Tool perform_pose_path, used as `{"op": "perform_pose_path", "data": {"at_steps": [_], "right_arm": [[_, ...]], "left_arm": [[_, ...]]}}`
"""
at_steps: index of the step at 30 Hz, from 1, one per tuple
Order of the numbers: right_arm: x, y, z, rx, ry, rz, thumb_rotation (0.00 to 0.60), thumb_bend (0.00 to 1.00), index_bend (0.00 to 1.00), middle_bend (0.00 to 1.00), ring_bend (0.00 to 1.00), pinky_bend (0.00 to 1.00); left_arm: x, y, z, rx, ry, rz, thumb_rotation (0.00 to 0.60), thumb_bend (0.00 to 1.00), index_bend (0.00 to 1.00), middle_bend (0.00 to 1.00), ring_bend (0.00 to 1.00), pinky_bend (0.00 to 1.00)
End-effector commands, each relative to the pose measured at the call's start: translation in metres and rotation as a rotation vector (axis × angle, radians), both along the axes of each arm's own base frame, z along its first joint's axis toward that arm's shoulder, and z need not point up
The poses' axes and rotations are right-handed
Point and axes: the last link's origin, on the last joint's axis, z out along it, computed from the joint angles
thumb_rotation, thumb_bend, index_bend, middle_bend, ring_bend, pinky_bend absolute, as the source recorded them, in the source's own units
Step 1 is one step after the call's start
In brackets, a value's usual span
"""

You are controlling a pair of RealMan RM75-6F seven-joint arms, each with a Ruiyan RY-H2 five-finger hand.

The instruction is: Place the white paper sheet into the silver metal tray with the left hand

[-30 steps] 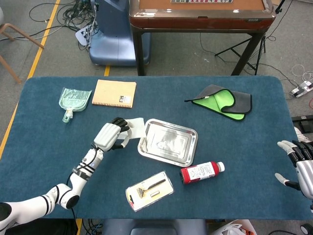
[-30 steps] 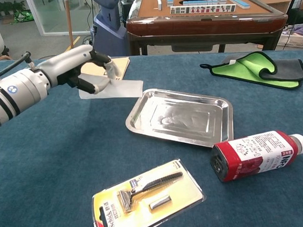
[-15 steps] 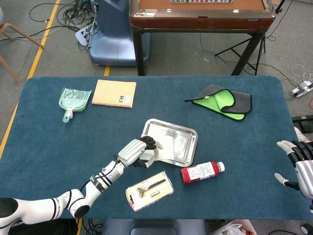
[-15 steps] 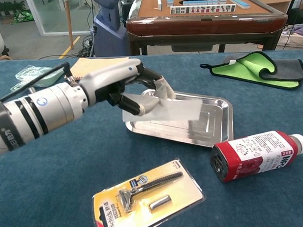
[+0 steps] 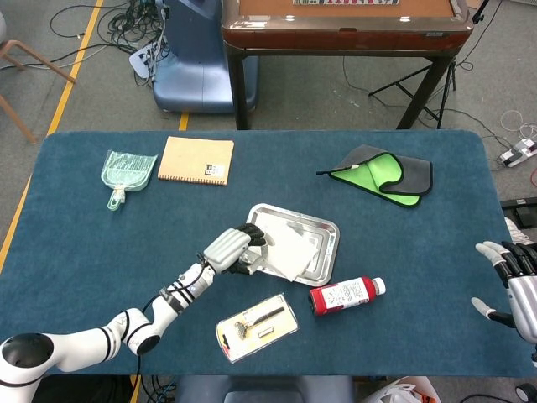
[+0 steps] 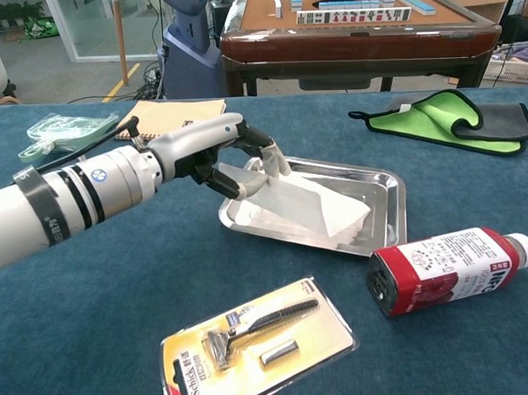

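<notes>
Left hand (image 6: 219, 160) is pinching the white paper sheet (image 6: 308, 205) by its corner — fingers curled onto it, not spread. Sheet lies inside the silver metal tray (image 6: 381, 186). Right hand (image 5: 513, 281) sits idle with fingers apart, holding nothing.

paper sheet (image 6: 309, 205) white | tray (image 6: 381, 183) silver | bottle (image 6: 440, 269) red | cloth (image 6: 443, 117) green-grey

The tray (image 5: 329, 228) is the landmark. The paper sheet (image 6: 308, 205) lies in it, the left hand (image 5: 236, 249) at its left edge. The bottle (image 5: 346, 294) lies in front of the tray to the right, the razor pack (image 5: 256, 326) in front to the left, the notebook (image 5: 196, 159) behind left, the cloth (image 5: 382, 175) behind right.
</notes>
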Motion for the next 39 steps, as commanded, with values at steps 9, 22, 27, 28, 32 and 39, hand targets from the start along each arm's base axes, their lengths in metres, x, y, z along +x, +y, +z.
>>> {"op": "perform_pose_path", "data": {"at_steps": [9, 22, 27, 28, 32, 39], "right_arm": [[0.001, 0.001, 0.001, -0.005, 0.0, 0.003, 0.6, 0.05, 0.2, 0.2, 0.12, 0.14], [0.003, 0.0, 0.001, -0.01, 0.001, 0.009, 0.6, 0.05, 0.2, 0.2, 0.12, 0.14], [0.003, -0.001, 0.0, -0.01, 0.001, 0.009, 0.6, 0.05, 0.2, 0.2, 0.12, 0.14], [0.003, -0.002, 0.0, -0.01, 0.001, 0.009, 0.6, 0.05, 0.2, 0.2, 0.12, 0.14], [0.003, -0.002, 0.0, -0.01, 0.0, 0.009, 0.6, 0.05, 0.2, 0.2, 0.12, 0.14], [0.003, -0.001, 0.002, -0.017, 0.002, 0.008, 0.6, 0.05, 0.2, 0.2, 0.12, 0.14]], "left_arm": [[-0.022, 0.015, 0.007, 0.076, 0.118, -0.008, 0.6, 0.48, 0.53, 0.32, 0.21, 0.14], [-0.031, 0.028, 0.011, 0.178, 0.246, -0.077, 0.6, 0.47, 0.49, 0.3, 0.21, 0.14], [-0.029, 0.03, 0.01, 0.251, 0.314, -0.179, 0.6, 0.47, 0.48, 0.3, 0.21, 0.14], [-0.029, 0.03, 0.01, 0.258, 0.32, -0.191, 0.6, 0.47, 0.47, 0.3, 0.2, 0.14], [-0.023, 0.032, 0.007, 0.29, 0.33, -0.236, 0.6, 0.46, 0.46, 0.3, 0.2, 0.13], [-0.016, 0.035, 0.005, 0.313, 0.307, -0.272, 0.6, 0.45, 0.46, 0.29, 0.2, 0.13]]}}
